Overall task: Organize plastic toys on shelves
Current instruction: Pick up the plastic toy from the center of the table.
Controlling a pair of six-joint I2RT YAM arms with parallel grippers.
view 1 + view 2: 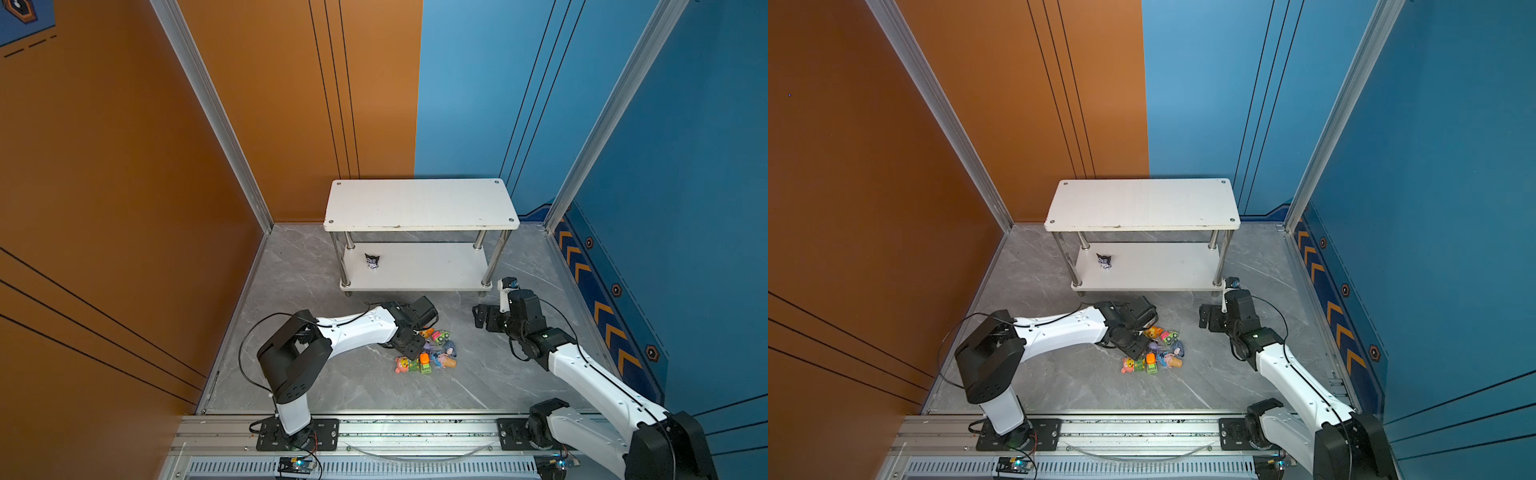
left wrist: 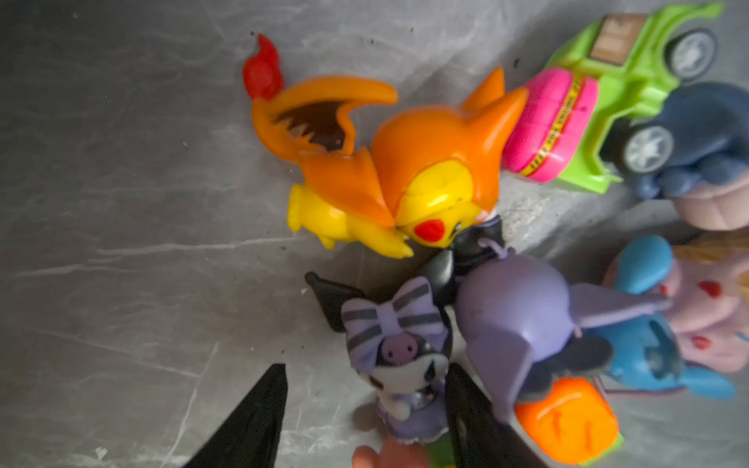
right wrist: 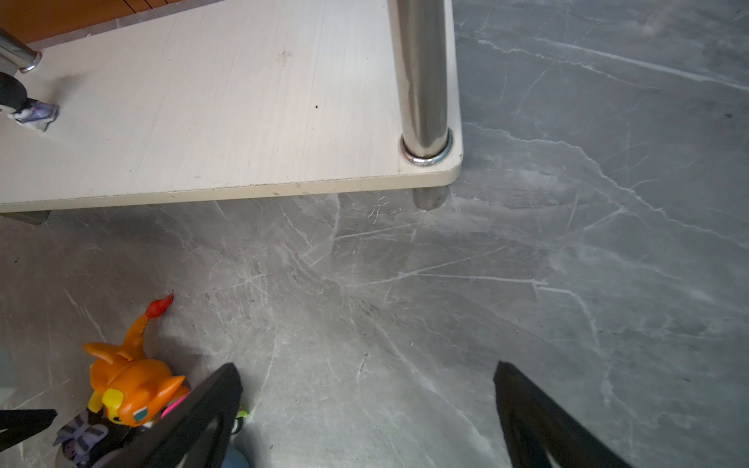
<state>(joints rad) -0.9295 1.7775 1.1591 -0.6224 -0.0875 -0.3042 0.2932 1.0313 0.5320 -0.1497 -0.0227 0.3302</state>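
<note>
Left tool [image 2: 367, 366] sat low in the toy pile [image 1: 428, 353] on the surface [image 1: 332, 382]. Its jaws were apart, straddling the bow-headed black-purple figurine [image 2: 399, 356]: one finger close against it, a gap on the other side, so no grip yet. The figurine's head-to-feet line ran along the fingers, feet toward the wrist. The orange dragon [image 2: 405, 162] crowded its head. Right tool [image 3: 364, 385] was spread wide over bare surface, farther from the pile, so the left arm was judged better placed. Beyond stood the shelves [image 1: 419, 203], with one horned figurine [image 1: 372, 261] on the lower board.
</note>
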